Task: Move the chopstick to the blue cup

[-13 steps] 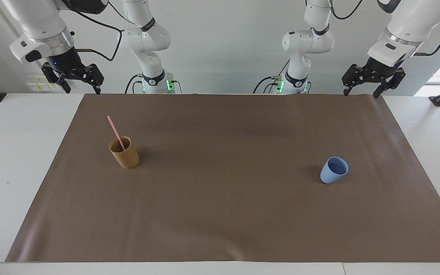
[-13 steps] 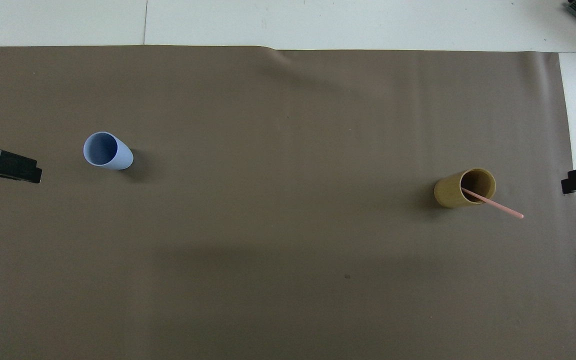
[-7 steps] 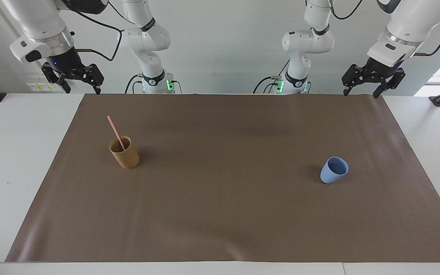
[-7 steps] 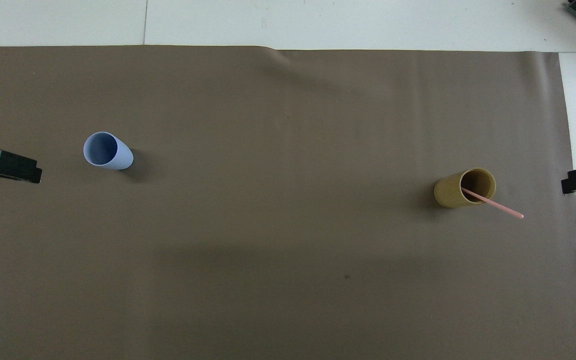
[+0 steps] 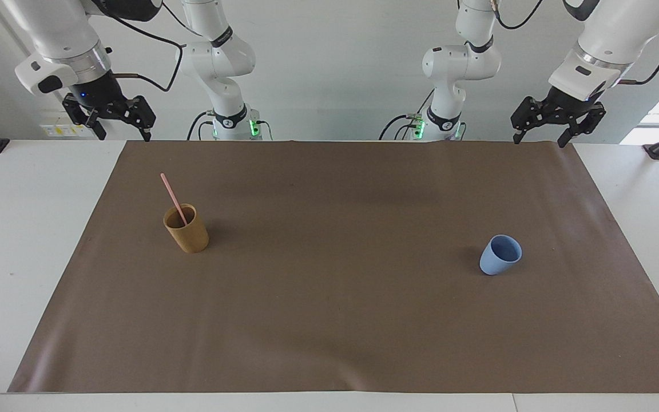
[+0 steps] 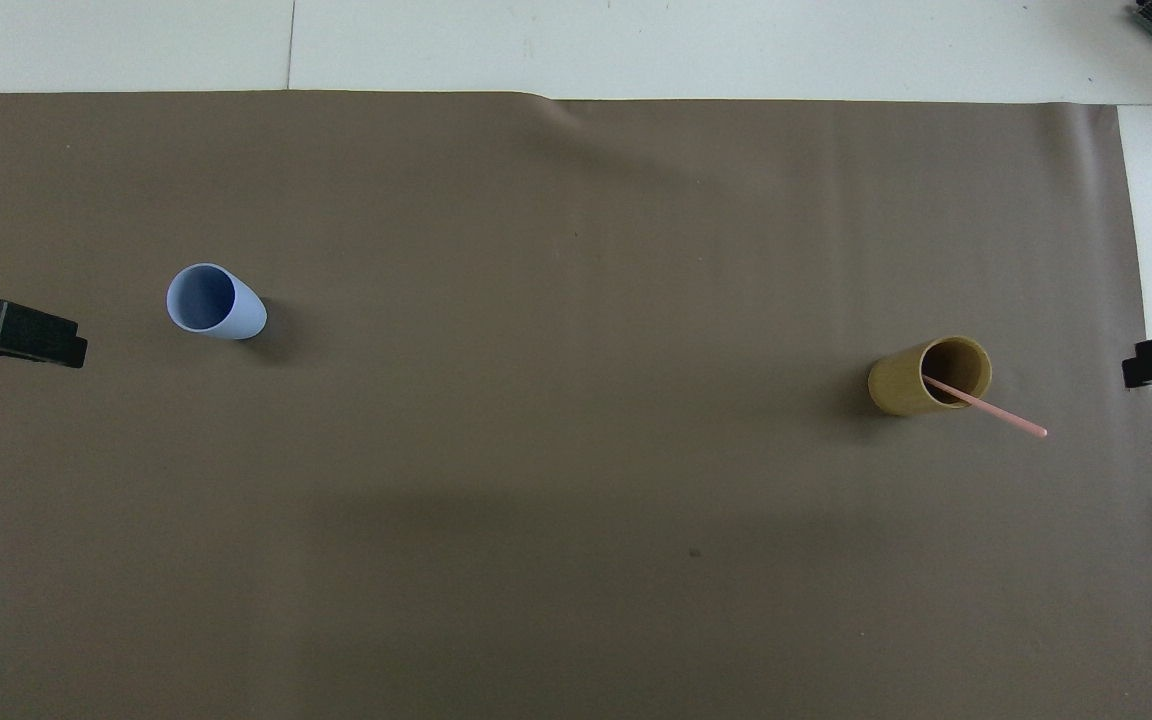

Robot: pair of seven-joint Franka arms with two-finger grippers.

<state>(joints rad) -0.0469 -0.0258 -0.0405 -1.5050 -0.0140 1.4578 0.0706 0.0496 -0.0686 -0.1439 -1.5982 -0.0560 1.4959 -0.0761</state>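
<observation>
A brown mat (image 5: pixel 341 320) covers the white surface (image 5: pixel 15 240). The chopstick (image 5: pixel 173 198) leans in the tan cup (image 5: pixel 187 230) toward the right arm's end; the blue cup (image 5: pixel 500 256) stands toward the left arm's end. No writing is readable. The left gripper (image 5: pixel 537 138) and right gripper (image 5: pixel 125 136) hang open and empty over the mat's robot-side corners.

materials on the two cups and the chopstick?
Blue cup: matte, evenly coloured, probably plastic or silicone. Tan cup: dull yellow-brown cylinder, possibly bamboo or wood-fibre. Chopstick: thin, smooth, uniform pale pink, likely plastic.
</observation>
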